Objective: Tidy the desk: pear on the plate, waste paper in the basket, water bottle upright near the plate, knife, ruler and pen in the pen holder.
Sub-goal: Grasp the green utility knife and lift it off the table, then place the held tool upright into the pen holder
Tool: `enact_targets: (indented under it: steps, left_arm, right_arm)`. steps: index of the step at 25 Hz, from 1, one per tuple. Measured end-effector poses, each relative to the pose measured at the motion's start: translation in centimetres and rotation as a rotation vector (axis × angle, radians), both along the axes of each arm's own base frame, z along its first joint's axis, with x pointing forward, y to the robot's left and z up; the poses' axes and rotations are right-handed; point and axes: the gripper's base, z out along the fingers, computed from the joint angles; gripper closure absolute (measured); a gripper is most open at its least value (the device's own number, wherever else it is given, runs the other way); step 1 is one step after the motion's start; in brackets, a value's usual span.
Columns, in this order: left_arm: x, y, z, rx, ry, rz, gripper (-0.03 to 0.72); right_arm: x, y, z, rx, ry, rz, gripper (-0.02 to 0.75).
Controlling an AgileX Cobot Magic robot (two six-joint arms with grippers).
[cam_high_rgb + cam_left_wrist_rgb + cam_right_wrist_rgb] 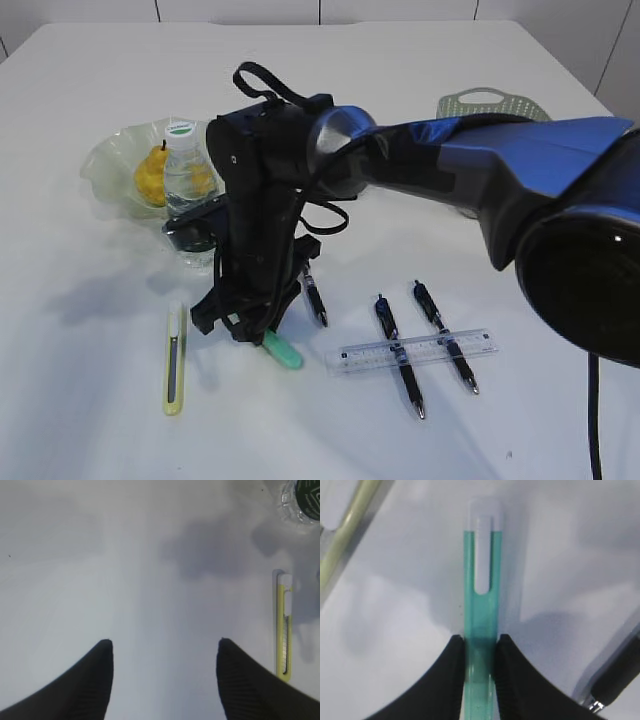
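At the front centre of the white table [80,420], your right gripper [262,335] is down at the surface and clamped on a green utility knife; the right wrist view shows both fingertips [451,665] pressed against the knife's translucent barrel, with its white slider end pointing away from the camera. In the exterior view only the knife's green end [283,350] pokes out below the gripper.

Your left gripper [164,652] hangs spread wide over bare tabletop, holding nothing. Just to its right in that view lies the yellow-green utility knife [283,625], flat on the table; from outside you see it [175,358] left of the right gripper.

Behind the arm, the pear [152,173] sits in the pale scalloped plate [108,165], and the water bottle [184,170] stands upright at the plate's near edge. There is a dark patch low on the bottle, but you can't tell what it is.

To the right, the clear ruler [418,350] lies flat with two black pens [400,354] crossing it, and a third black pen [316,297] lies close beside the gripper. The grey-green basket [490,104] sits at the far right.
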Motion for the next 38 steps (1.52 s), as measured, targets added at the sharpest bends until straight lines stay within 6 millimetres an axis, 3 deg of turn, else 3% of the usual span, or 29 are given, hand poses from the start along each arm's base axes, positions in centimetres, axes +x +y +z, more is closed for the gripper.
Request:
enact_targets:
  steps: [11,16,24,30,34,38]
  left_arm:
    - [0.0,0.0,0.0,0.000,0.000,0.000,0.232]
    - [0.0,0.0,0.0,0.000,0.000,0.000,0.232]
    - [0.0,0.0,0.0,0.002,0.000,-0.001,0.234]
    - [0.1,0.0,0.0,0.002,-0.009,0.000,0.234]
    - [0.1,0.0,0.0,0.002,-0.008,0.000,0.234]
    - [0.0,0.0,0.0,0.002,0.000,-0.001,0.234]
  right_arm:
    - [-0.4,-0.2,5.5,0.078,-0.077,0.009,0.597]
    - [-2.3,-1.9,6.9,0.049,-0.059,0.020,0.597]
    - [-4.7,-8.8,7.2,-0.102,-0.010,0.002,0.597]
    - [-5.0,-14.7,9.2,-0.104,-0.013,-0.087,0.597]
    - [-3.6,-18.3,11.0,-0.058,-0.104,-0.153,0.597]
    - [-1.3,-20.3,11.6,0.017,-0.281,-0.196,0.597]
